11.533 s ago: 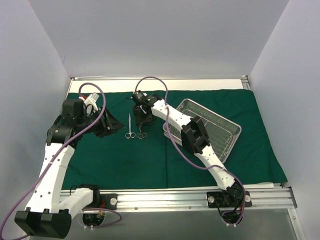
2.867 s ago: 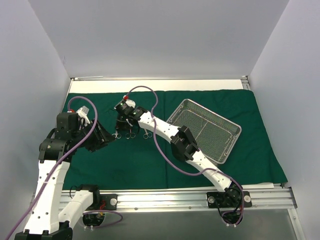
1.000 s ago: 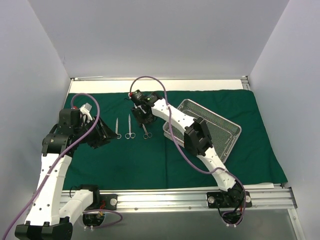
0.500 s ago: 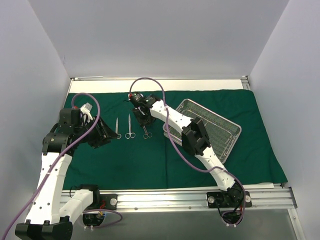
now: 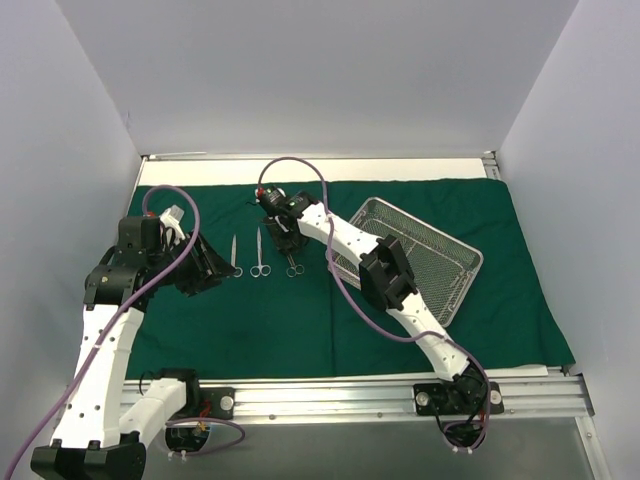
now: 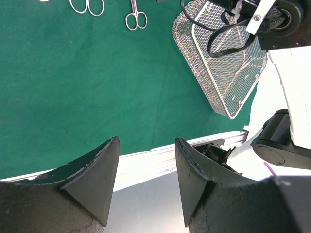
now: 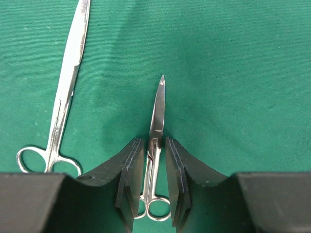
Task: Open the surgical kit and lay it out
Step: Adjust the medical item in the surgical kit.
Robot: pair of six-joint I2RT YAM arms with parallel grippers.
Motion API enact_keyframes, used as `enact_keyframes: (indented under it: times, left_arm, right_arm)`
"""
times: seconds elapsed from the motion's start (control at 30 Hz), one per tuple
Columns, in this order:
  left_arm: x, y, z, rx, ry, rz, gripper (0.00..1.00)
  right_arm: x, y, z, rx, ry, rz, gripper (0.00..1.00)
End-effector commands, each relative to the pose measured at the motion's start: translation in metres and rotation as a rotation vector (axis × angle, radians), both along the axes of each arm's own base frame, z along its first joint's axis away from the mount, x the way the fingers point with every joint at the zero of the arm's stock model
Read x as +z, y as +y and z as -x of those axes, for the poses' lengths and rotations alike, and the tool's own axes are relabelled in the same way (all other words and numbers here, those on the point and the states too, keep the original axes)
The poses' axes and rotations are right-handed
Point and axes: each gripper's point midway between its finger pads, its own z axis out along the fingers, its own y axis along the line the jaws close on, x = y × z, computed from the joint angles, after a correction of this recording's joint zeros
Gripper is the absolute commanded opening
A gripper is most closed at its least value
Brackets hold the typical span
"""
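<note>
scissors (image 7: 156,111): lying flat on the drape (image 5: 300,320), right between the right gripper (image 7: 154,141) fingers (image 7: 130,177). Blades poke out ahead of the fingertips, rings sit back toward the wrist.
right gripper: jaws pulled in narrow on either side of the shank. There looks to be a sliver of gap on both sides, so honestly I can't tell if it's pinching or just bracketing it.
second scissors (image 7: 65,104): a longer pair just off to that gripper's left, roughly parallel and not touching the first.
third instrument (image 5: 234,255): further left in the same row, between the second scissors and the left gripper (image 6: 146,143).
drape: opened out flat under everything.
tray (image 5: 445,262): unwrapped, sitting on the drape off to the right gripper's right. The right arm (image 5: 385,270) crosses over part of it, and the mesh I can see looks bare.
left gripper: fingers wide apart with nothing between them, hanging over the drape left of the row.
done so far: my read is the unwrapping is finished, the tray is out, and three pieces are lined up side by side.
left to do: probably just sorting this last pair's spot in the row. If more instruments belong to the kit, I don't see them anywhere, so I can't say whether any remain.
</note>
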Motion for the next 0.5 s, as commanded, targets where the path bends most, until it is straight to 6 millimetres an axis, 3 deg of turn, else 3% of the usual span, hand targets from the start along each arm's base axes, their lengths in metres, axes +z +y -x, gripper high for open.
enact_keyframes:
  times: [0.0, 0.17, 0.47]
  left_arm:
    - [0.013, -0.001, -0.007, -0.006, -0.068, 0.010, 0.58]
    - [0.013, 0.000, -0.007, -0.005, -0.069, 0.010, 0.58]
    - [0.012, -0.001, -0.007, -0.006, -0.066, 0.015, 0.58]
  right_arm:
    - [-0.007, 0.000, 0.005, -0.002, 0.018, 0.018, 0.26]
    - [-0.019, -0.007, 0.008, -0.021, 0.036, 0.060, 0.24]
    - [-0.024, -0.007, 0.012, -0.039, 0.025, 0.100, 0.10]
